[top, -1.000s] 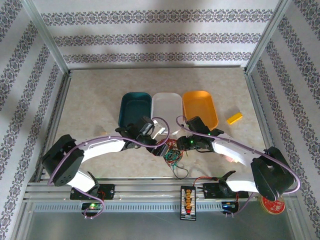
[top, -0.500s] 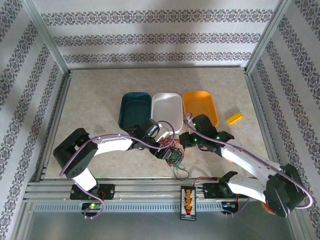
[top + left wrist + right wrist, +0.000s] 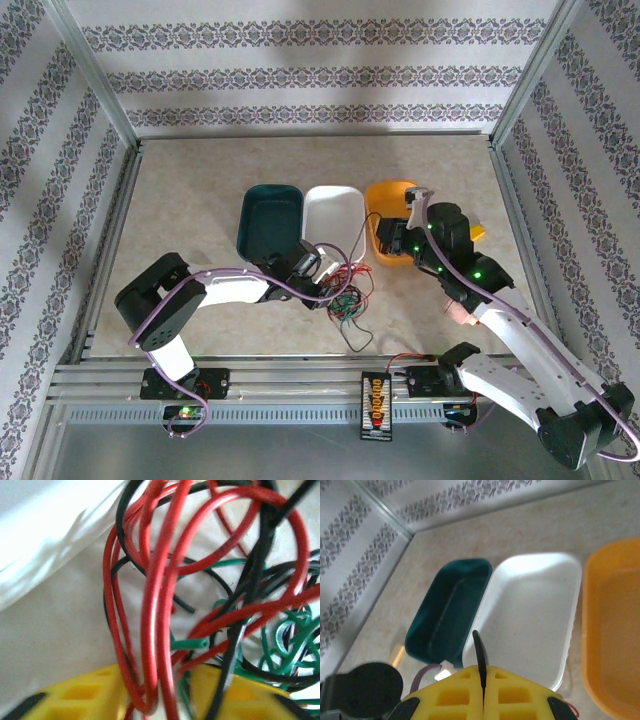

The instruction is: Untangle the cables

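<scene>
From the top camera, the cables [image 3: 346, 302] lie tangled just near of the white tray [image 3: 335, 200], with my left gripper [image 3: 327, 284] at the bundle's left edge and my right gripper [image 3: 393, 242] raised by the orange tray [image 3: 385, 192]. On the left wrist camera, red strands [image 3: 152, 605] pass between yellow fingers [image 3: 75, 692] standing apart; I cannot tell if they bite, so I'd anchor firmly there. On the right wrist camera, the fingers meet on a black strand [image 3: 480, 652], which I'd draw away slowly, watching for snags.

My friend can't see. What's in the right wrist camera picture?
The right gripper is pinched shut on a thin black cable; beyond it sit a teal tray, a white tray and an orange tray.
</scene>
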